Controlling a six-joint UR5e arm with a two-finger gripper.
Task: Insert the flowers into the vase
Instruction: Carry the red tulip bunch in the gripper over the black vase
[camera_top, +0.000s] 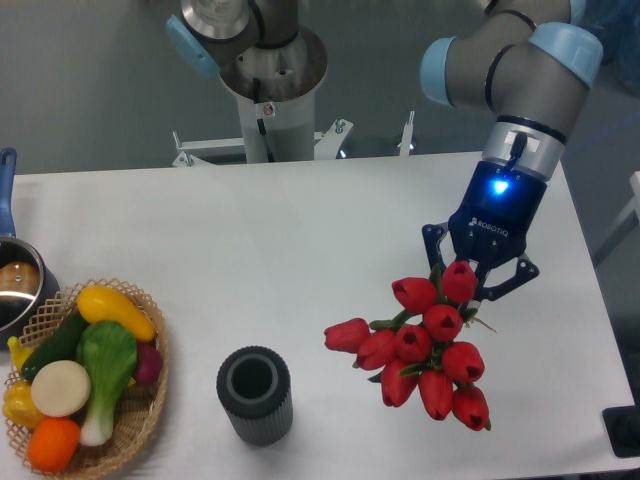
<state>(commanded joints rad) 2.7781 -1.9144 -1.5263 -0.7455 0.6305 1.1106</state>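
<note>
The end effector (478, 287) is clenched around the stems of the flowers (425, 349), holding the red bunch above the white counter (300, 250); the vase (255, 394) stands upright on the counter, well apart to the left; a basket (140, 420) of toy vegetables sits further left.

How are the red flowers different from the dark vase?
The flowers are bright red with green stems; the vase is dark grey with ribbed sides. The flowers are held in the gripper, its fingers around the stems, while the vase stands upright on the table by itself. The bunch spreads wider than the vase's round mouth. The vase sits near the table's front edge.
</note>
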